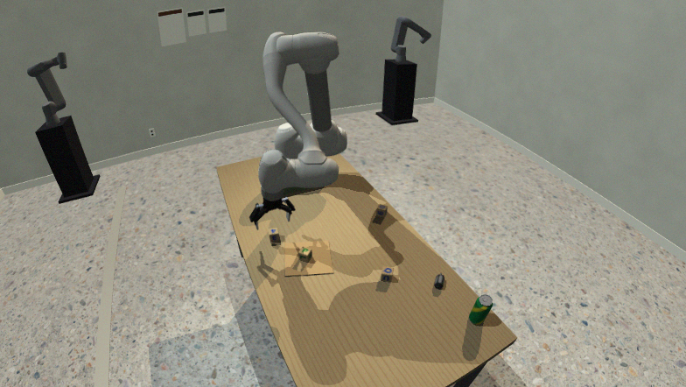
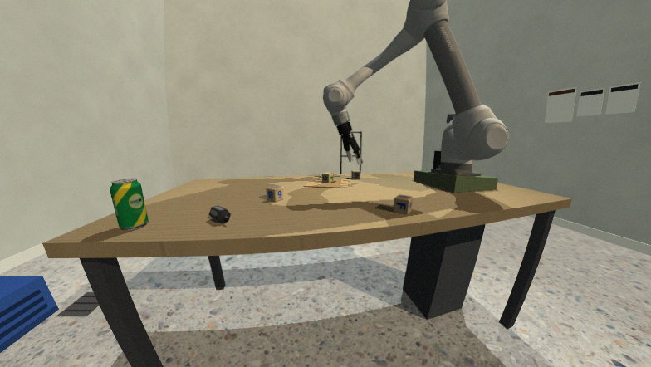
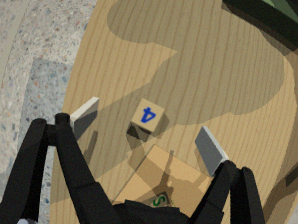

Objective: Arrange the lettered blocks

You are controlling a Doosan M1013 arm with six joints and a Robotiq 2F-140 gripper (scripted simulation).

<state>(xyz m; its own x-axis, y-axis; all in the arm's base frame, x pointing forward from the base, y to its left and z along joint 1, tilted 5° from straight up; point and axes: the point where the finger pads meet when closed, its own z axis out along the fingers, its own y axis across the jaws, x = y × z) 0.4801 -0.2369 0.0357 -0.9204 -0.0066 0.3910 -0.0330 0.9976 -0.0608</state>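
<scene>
My gripper [image 1: 272,213] is open and empty. It hangs a little above a wooden block [image 1: 275,236] that lies on the table just off the mat's [image 1: 309,259] corner. In the wrist view this block [image 3: 148,117] shows a blue mark like a 4 on top, and it sits between my spread fingertips. A block with green marks [image 1: 304,253] sits on the mat; in the wrist view [image 3: 160,197] my gripper partly hides it. A third block [image 1: 380,214] stands to the right. A fourth block [image 1: 387,274] lies nearer the camera. Their top faces are too small to read.
A green and yellow can [image 1: 480,309] stands near the table's near right corner. A small dark object [image 1: 438,281] lies beside the fourth block. My green base plate [image 2: 456,181] is at the far end. The table's left edge is close to my gripper.
</scene>
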